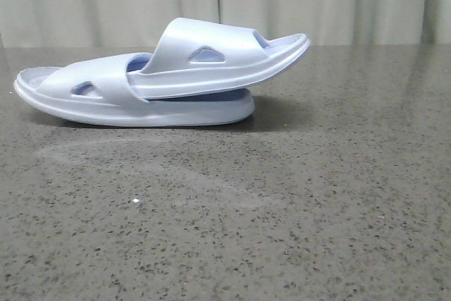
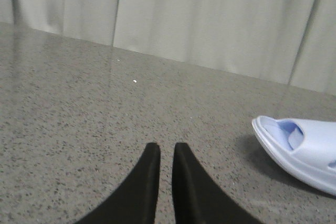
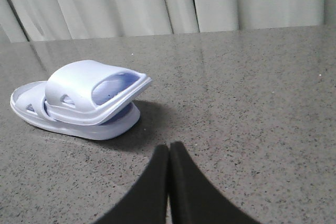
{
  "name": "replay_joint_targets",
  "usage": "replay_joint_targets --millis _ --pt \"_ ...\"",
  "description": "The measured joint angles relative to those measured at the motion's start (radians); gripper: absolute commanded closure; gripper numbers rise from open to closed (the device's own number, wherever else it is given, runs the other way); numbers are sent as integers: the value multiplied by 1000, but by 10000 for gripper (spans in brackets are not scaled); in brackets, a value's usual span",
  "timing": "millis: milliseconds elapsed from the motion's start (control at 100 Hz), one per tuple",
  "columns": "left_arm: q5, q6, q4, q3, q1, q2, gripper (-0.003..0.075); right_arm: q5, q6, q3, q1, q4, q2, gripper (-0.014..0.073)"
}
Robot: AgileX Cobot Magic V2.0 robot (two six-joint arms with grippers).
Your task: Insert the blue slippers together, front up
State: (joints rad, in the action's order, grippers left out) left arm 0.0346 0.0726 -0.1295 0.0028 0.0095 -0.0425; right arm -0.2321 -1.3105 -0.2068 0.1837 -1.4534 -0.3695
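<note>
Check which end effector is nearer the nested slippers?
Probably left, though it's close. The right end effector has the slippers ahead and off to the left, with a wide gap between. From the left end effector, only one slipper's tip shows, off to the side. Neither touches them.

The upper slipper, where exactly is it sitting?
In the front view the upper slipper sits left of centre at the table's far side, tucked under the strap of the lower slipper, its free end tilted up toward the right.

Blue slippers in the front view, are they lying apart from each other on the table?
No, the upper slipper is tucked under the strap of the lower slipper, its front end raised.
</note>
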Motion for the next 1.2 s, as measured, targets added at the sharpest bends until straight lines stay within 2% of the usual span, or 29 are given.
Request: replay_joint_targets --millis 190,1200 --pt "24 -6 40 0 35 47 705 0 0 0 0 0 0 673" --pt "46 -23 46 0 35 47 705 0 0 2 0 0 0 673"
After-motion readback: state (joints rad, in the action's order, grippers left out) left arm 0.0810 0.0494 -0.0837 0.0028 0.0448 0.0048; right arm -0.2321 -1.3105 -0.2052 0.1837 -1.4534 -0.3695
